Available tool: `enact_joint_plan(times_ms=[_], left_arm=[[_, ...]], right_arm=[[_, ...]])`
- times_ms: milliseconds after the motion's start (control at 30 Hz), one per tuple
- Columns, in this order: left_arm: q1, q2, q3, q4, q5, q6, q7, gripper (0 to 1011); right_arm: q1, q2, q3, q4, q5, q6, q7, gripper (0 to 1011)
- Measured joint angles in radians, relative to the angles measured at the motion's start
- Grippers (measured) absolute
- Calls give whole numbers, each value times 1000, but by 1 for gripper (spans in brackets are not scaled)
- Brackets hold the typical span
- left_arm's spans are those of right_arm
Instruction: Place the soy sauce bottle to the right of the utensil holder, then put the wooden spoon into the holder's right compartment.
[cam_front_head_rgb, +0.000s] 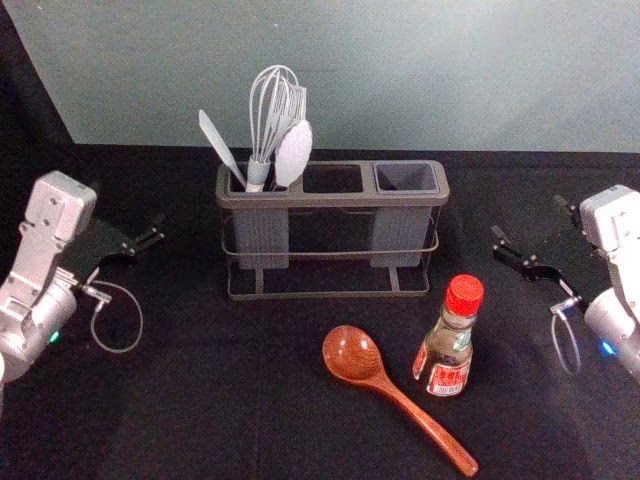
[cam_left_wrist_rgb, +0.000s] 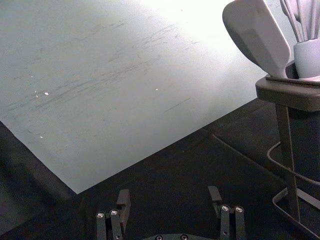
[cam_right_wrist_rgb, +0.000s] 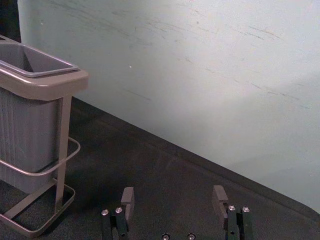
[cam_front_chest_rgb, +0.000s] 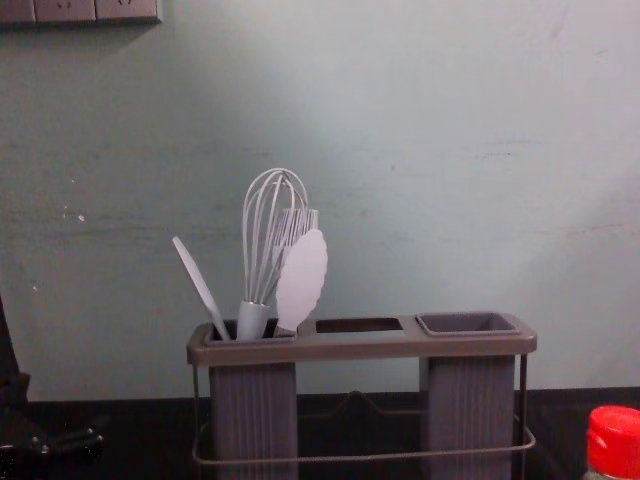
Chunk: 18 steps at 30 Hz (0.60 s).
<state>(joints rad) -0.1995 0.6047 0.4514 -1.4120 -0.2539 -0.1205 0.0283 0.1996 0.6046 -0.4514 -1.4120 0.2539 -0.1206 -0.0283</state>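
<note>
The right end effector (cam_front_head_rgb: 530, 220) hung open over the worktop (cam_front_head_rgb: 200, 400), its fingers (cam_right_wrist_rgb: 127, 202) spread well apart with nothing between them. Nearer the robot and to its left stood the soy sauce bottle (cam_front_head_rgb: 448, 350), upright under its red cap. Farther left of that end effector, just beside the bottle, lay the wooden spoon (cam_front_head_rgb: 385, 387) — bowl turned away from the robot, handle slanting back toward it on the bottle's near side.

The utensil holder (cam_front_head_rgb: 340, 199) stood between the two end effectors, its right compartment (cam_front_head_rgb: 405, 230) on the side toward the right one. In the left compartment (cam_front_head_rgb: 262, 235), toward the left end effector (cam_front_head_rgb: 127, 205), were a whisk (cam_front_head_rgb: 262, 125) and other pale utensils. That left end effector was open too — fingers (cam_left_wrist_rgb: 123, 202) parted, parked to the holder's left.
</note>
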Motion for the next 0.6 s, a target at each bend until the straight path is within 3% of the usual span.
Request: enact_joint_plan(times_ms=[600], left_arm=[[0, 0, 0, 0, 0, 0, 0, 1011]], right_arm=[[0, 0, 0, 0, 0, 0, 0, 1003]])
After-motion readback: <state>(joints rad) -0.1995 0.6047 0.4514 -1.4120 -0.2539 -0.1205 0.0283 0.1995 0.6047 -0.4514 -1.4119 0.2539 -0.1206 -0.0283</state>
